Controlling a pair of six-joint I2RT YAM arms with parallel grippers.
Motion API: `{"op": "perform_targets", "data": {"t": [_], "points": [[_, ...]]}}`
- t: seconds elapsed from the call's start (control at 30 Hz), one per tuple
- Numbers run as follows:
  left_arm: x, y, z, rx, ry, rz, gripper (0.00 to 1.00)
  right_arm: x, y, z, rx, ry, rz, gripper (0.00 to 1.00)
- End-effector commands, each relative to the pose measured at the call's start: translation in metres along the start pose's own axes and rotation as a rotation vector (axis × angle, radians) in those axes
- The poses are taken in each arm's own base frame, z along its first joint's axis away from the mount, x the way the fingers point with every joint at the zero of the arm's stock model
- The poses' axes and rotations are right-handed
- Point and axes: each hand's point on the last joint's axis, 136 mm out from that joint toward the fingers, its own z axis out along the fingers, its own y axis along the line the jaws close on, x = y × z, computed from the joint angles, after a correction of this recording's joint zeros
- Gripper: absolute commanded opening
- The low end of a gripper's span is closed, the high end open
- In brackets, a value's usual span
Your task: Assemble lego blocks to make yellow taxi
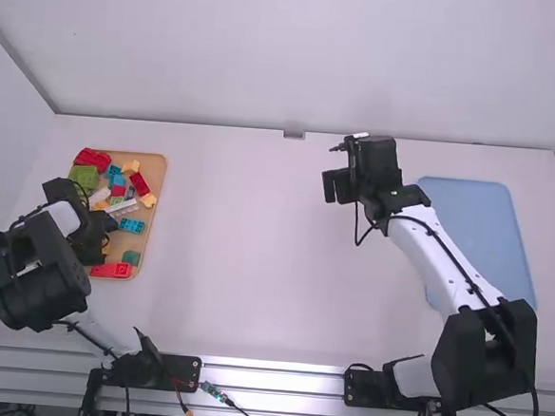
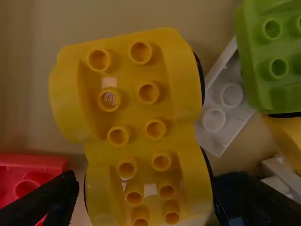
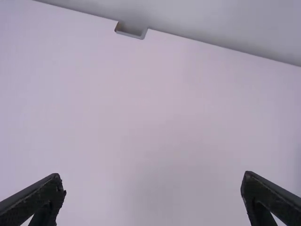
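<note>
High view: a brown tray (image 1: 161, 183) on the left part of the table (image 1: 246, 253), loaded with mixed blocks, among them a blue block (image 1: 131, 225) and a dark green block (image 1: 131, 258) near it. The left gripper (image 1: 94, 241) is low over the tray, covering part of the load. The right gripper (image 1: 339, 186) hangs over the table, right of the middle, toward the far side; the right forearm crosses part of a pale blue mat (image 1: 482, 218). Left wrist view: pincer open, one finger on either side of a yellow base (image 2: 150, 108) — studs up, black wheel edges showing, in the tray. Whether either finger touches it, cannot tell. Near it, a red block (image 2: 23, 174); also a white piece (image 2: 223, 103) just beside it and a light green block (image 2: 270, 61). Right wrist view: pincer open — fingers well apart above the table, notch (image 3: 131, 32) at its far edge.
</note>
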Motion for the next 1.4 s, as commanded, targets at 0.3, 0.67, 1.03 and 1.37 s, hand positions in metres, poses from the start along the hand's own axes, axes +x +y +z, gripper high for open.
{"op": "perform_targets", "data": {"t": [0.3, 0.67, 1.03, 1.37], "points": [[0.004, 0.011, 0.004, -0.041, 0.008, -0.042, 0.7, -0.008, 0.0, -0.001, 0.002, -0.011, -0.003, 0.99], [-0.001, 0.024, 0.003, -0.101, -0.035, -0.091, 0.59, -0.008, -0.001, -0.001, 0.002, -0.011, -0.003, 0.99], [-0.002, 0.022, 0.004, -0.092, -0.038, -0.092, 0.98, -0.006, -0.001, -0.001, 0.003, -0.006, -0.004, 0.99], [-0.008, 0.027, 0.003, -0.117, -0.077, -0.086, 0.93, -0.006, -0.001, -0.001, 0.002, -0.006, -0.003, 0.99]]}}
